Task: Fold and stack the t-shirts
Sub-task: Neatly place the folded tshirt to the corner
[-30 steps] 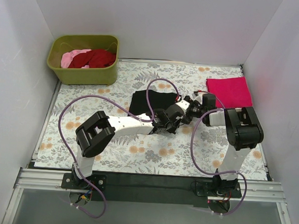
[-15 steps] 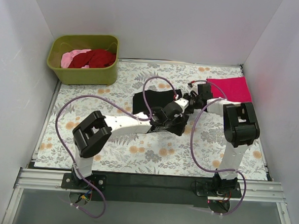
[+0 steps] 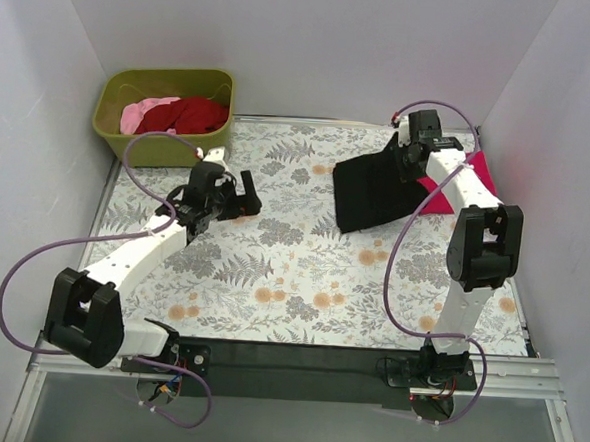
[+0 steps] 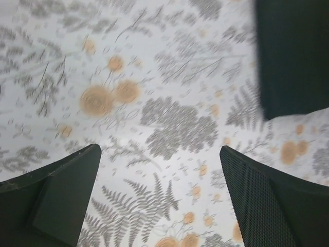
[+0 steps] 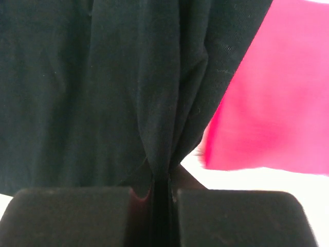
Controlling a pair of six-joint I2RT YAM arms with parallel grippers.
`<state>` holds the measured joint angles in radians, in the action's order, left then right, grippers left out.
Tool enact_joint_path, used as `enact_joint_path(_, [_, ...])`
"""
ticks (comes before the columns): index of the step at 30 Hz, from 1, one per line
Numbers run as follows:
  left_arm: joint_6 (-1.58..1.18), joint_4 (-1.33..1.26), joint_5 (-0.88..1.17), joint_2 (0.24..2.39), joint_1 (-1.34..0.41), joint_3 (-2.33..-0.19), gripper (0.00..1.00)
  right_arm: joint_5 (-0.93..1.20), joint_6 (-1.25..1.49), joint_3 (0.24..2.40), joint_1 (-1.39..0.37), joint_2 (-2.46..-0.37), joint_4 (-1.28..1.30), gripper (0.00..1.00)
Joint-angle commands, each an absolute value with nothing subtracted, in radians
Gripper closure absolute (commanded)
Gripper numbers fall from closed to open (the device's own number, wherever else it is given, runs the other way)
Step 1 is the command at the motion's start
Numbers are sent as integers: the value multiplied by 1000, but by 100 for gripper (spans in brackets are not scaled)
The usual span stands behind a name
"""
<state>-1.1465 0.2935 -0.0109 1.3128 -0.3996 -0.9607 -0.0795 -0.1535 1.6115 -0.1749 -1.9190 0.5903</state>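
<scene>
My right gripper is shut on a pinched fold of the black t-shirt. The shirt hangs from it, lifted at the back right, and partly covers the folded magenta-pink t-shirt. In the right wrist view the black t-shirt bunches into the shut gripper, with the magenta-pink t-shirt behind it. My left gripper hovers open over the left part of the table cloth, holding nothing. Its wrist view shows the gripper wide open and the black t-shirt at the top right. The dark red t-shirt and the pale pink t-shirt lie crumpled in the tub.
The olive-green tub stands at the back left corner. The grey-and-orange floral table cloth covers the table. White walls close in on the left, back and right sides. Purple cables loop off both arms.
My left gripper opened, let go of the black t-shirt and swung back to the left. My right gripper shut on the shirt and carried it up to the back right, over the magenta-pink one.
</scene>
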Motion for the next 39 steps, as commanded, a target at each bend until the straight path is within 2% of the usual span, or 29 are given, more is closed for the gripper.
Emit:
enact_joint_path(1, [-1157,266,-18,1302,-382,-838,6,-362,-297,1701,-167,-1876,620,99])
enact_joint_path(2, [-1152,279,-23,1310,-373,-836,6,-429,-317,1713,-166,-1878,603,99])
enact_joint_path(8, [-1155,298,-5,1368,-370,-865,7,-534,-420,1813,-156,-1931,571,99])
enact_joint_path(20, [-1143,310,-55,1401,-368,-867,7,-627,-483,1838,-152,-1963,571,99])
enact_joint_path(33, [-1140,299,-72,1416,-370,-857,7,-718,-580,1885,-109,-2012,400,99])
enact_joint_path(39, [-1129,295,-101,1424,-368,-854,7,-765,-551,1844,-78,-2036,368,99])
